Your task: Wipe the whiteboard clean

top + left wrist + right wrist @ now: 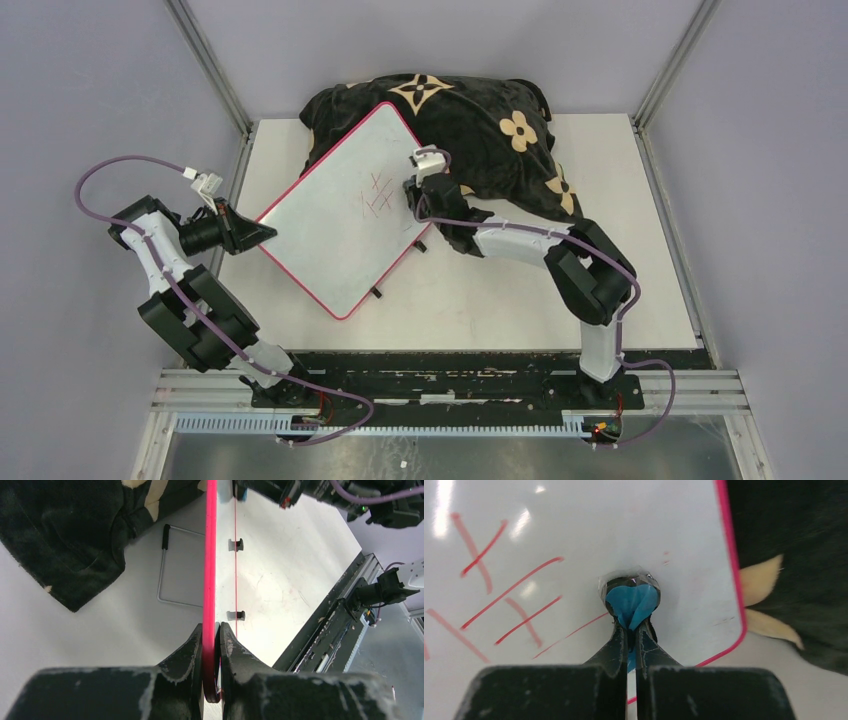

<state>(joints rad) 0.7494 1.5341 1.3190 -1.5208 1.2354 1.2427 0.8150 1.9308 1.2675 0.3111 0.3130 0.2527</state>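
Note:
The whiteboard (pixel 345 225) lies tilted, its far corner resting on the cushion, with red grid marks (pixel 377 195) near its middle. My left gripper (pixel 262 232) is shut on the board's left corner; in the left wrist view the pink-red rim (pixel 209 570) runs edge-on between the jaws of that gripper (pixel 212 635). My right gripper (pixel 412 192) hangs over the board just right of the marks. It is shut on a blue cloth wad (pixel 631 602) that presses on the white surface, with red strokes (pixel 511 587) to its left.
A black cushion with tan flowers (pixel 480 120) lies at the back under the board's far corner. The board's wire stand (pixel 165 565) and small black feet (pixel 236 615) show under it. The black base rail (pixel 450 365) runs along the near table edge.

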